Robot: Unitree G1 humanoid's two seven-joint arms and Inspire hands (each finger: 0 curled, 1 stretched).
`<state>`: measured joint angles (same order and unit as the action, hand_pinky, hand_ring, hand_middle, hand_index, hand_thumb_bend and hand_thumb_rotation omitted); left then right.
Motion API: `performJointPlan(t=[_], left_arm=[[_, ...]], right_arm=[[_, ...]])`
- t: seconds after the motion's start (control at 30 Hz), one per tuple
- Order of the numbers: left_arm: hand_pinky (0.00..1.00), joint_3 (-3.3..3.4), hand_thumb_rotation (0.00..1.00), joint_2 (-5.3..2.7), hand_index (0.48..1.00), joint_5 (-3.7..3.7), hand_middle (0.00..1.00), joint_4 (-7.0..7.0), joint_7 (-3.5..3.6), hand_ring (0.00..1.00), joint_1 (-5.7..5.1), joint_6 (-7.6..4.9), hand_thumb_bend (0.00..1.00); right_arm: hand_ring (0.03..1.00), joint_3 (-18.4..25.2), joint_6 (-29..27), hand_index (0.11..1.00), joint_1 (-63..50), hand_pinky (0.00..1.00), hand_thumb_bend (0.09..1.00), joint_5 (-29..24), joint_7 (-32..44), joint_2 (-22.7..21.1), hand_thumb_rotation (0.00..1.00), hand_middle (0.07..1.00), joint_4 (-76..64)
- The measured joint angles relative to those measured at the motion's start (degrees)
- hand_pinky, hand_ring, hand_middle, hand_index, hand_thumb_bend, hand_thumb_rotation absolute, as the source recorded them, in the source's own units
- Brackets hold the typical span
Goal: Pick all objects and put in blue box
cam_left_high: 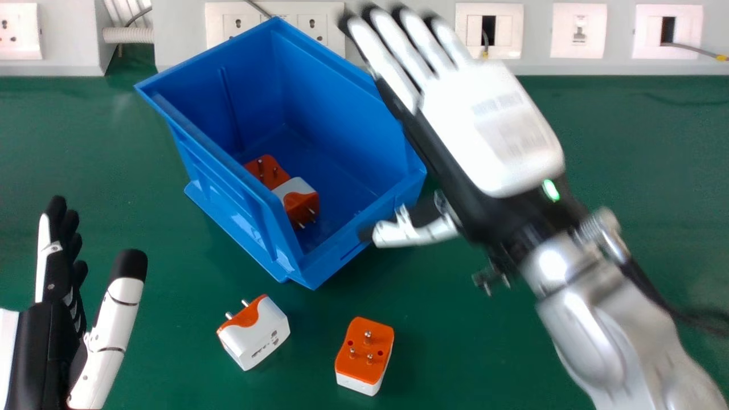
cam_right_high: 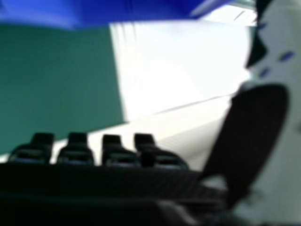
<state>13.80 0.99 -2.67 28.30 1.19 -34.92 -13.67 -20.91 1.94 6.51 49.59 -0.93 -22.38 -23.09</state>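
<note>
At the blue box's [cam_left_high: 228,205] right side: right robot hand [cam_left_high: 490,131], open, empty. Two adapters [cam_left_high: 299,205] inside box, left of it; two adapters [cam_left_high: 364,353] on desk [cam_left_high: 142,188], nearer robot. Left robot hand [cam_left_high: 48,341] open, cut off at head view's left edge. Right fingertips blurred, box corner hidden.

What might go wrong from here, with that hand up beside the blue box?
The right hand has its thumb near the rim of the blue box; coming down there, it could knock the box. The nearer plug adapter has its pins up, so a grasp on those might slip.
</note>
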Motion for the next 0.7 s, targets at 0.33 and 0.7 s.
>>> performJointPlan(t=[0.33,0.7], left_arm=[[0.98,-0.54,0.81,-0.08,1.000,0.01,1.00,0.45,0.04,1.00,-1.10,-0.22,0.64],[0.98,-1.07,0.80,-0.01,1.000,0.01,1.00,0.78,0.02,1.00,-1.33,-0.27,0.61]], right_arm=[[1.000,3.0,-4.2,0.946,-16.1,0.88,0.740,-2.3,-2.8,2.1,0.38,1.000,-4.2],[1.000,2.2,-5.3,0.952,-26.0,0.87,0.805,-1.8,-3.2,4.4,0.54,1.000,-2.9]])
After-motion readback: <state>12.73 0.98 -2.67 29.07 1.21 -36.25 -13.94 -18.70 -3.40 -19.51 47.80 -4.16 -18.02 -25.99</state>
